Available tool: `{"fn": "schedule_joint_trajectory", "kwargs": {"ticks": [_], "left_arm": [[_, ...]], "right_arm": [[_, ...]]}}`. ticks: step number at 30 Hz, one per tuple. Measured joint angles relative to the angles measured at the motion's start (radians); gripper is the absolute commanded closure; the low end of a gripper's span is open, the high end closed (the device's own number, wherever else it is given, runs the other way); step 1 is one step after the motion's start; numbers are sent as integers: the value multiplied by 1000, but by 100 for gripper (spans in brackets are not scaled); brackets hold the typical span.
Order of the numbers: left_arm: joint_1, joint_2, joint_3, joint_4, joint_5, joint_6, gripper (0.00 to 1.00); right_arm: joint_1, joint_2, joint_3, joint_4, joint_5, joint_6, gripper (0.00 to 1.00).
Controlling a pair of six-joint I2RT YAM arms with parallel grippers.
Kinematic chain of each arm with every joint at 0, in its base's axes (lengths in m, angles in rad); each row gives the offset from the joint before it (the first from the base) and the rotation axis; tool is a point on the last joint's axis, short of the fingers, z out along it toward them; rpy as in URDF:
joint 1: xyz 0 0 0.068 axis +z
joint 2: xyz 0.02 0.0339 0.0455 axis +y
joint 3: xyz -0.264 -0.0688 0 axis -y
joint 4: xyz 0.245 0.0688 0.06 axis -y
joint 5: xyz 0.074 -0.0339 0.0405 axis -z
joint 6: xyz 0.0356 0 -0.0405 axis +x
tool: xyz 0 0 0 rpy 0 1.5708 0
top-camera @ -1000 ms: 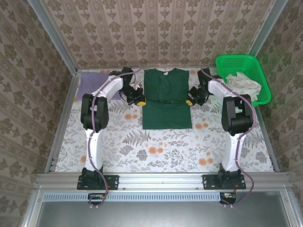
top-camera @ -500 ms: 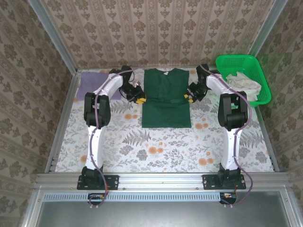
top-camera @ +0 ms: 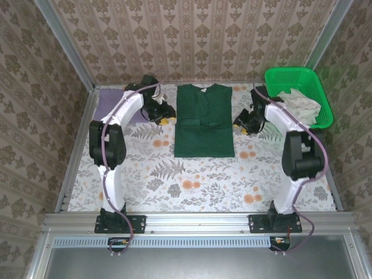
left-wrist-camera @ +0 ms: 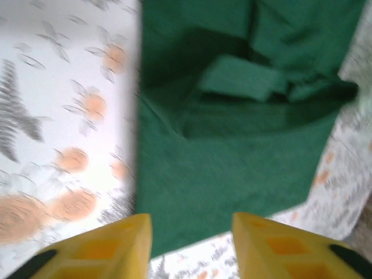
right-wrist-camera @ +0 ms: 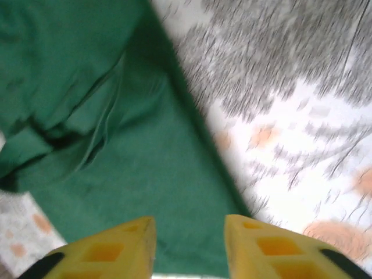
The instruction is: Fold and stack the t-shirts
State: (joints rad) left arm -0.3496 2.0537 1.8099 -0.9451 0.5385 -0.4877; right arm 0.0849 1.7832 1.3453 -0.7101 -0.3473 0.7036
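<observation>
Dark green t-shirt [top-camera: 204, 125] lies flat at 12 o'clock on the bench [top-camera: 192, 180] in the overhead view, collar toward the far wall. Both sleeves are turned in across the chest so it makes a narrow rectangle, and I judge the side folds done and the lengthwise fold not yet made. My left end effector [top-camera: 163, 119] sits just beside its edge at 9 o'clock and my right end effector [top-camera: 243, 125] just beside the opposite edge at 3 o'clock, a flanking stance that suits working both sides evenly. The lilac t-shirt [top-camera: 110, 107] waits folded at 10 o'clock in the far corner, likely the stacking spot, and the green basket [top-camera: 290, 71] at 2 o'clock holds pale cloth. In the left wrist view my yellow fingers [left-wrist-camera: 116, 244] stand apart, released with nothing between them, and the dark green t-shirt [left-wrist-camera: 232, 157] spreads from 12 to 2 o'clock beyond them, its tucked sleeve [left-wrist-camera: 244, 78] on top. In the right wrist view my fingers [right-wrist-camera: 261, 247] are likewise parted and empty, with the shirt running from 12 to 9 o'clock and its edge slanting toward the gap.
</observation>
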Motion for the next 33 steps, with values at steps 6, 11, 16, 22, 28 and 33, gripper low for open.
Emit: {"fn": "schedule_joint_trajectory", "kwargs": {"ticks": [6, 11, 16, 22, 28, 33], "left_arm": [[-180, -16, -108, 61, 63, 53, 72], [-233, 33, -209, 106, 58, 60, 73], [-208, 51, -305, 143, 3, 85, 73], [-200, -7, -437, 219, 16, 135, 74], [-212, -124, -618, 239, 35, 160, 74], [-219, -211, -727, 209, 40, 165, 69]], "right_arm": [[100, -98, -217, 188, -89, 15, 86], [138, -12, -270, 275, -108, 36, 90], [149, 25, -358, 354, -123, 37, 90], [151, -25, -454, 444, -144, 23, 90], [194, -137, -597, 467, -175, 6, 90], [237, -206, -646, 410, -181, 7, 82]]}}
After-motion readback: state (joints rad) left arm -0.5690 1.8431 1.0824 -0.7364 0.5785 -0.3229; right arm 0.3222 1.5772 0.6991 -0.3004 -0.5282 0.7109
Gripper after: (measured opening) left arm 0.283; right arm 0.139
